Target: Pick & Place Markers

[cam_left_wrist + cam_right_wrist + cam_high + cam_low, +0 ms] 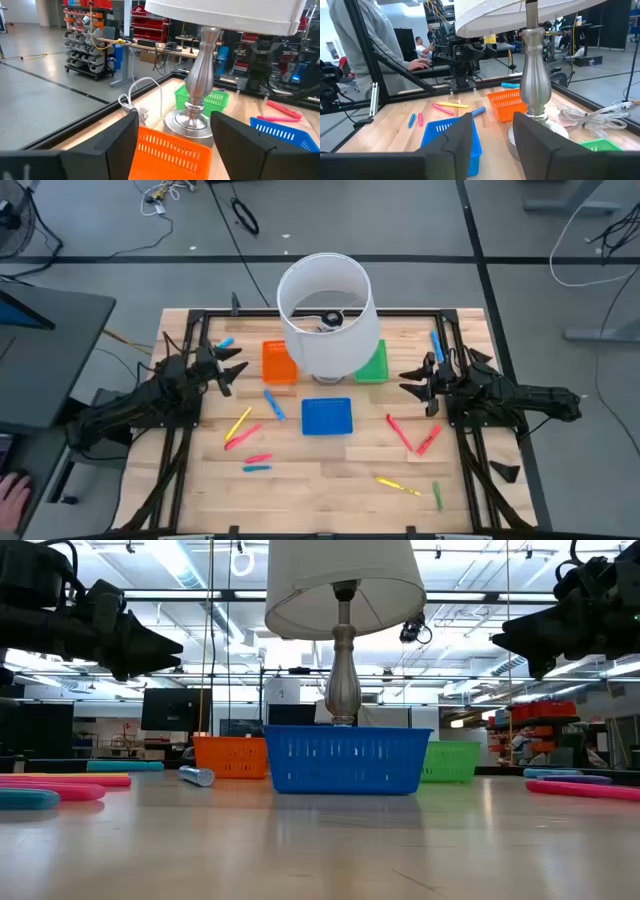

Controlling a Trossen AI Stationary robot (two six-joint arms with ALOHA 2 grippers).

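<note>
Markers lie loose on the wooden table: a blue one [274, 404], a yellow one [238, 423] and red ones [258, 459] at left centre, red ones [398, 430], a yellow one [397, 483] and a green one [437, 495] at the right. An orange tray [279, 363], a green tray [372, 363] and a blue tray [326, 416] stand mid-table. My left gripper [236, 372] hovers open, left of the orange tray [170, 150]. My right gripper [408, 382] hovers open, right of the green tray, and its wrist view faces the blue tray [451, 137].
A table lamp with a white shade [326, 315] and a metal stem [342, 680] stands at the far middle between the orange and green trays. A black frame [190, 320] borders the table. A person [365, 45] stands beyond the table's left side.
</note>
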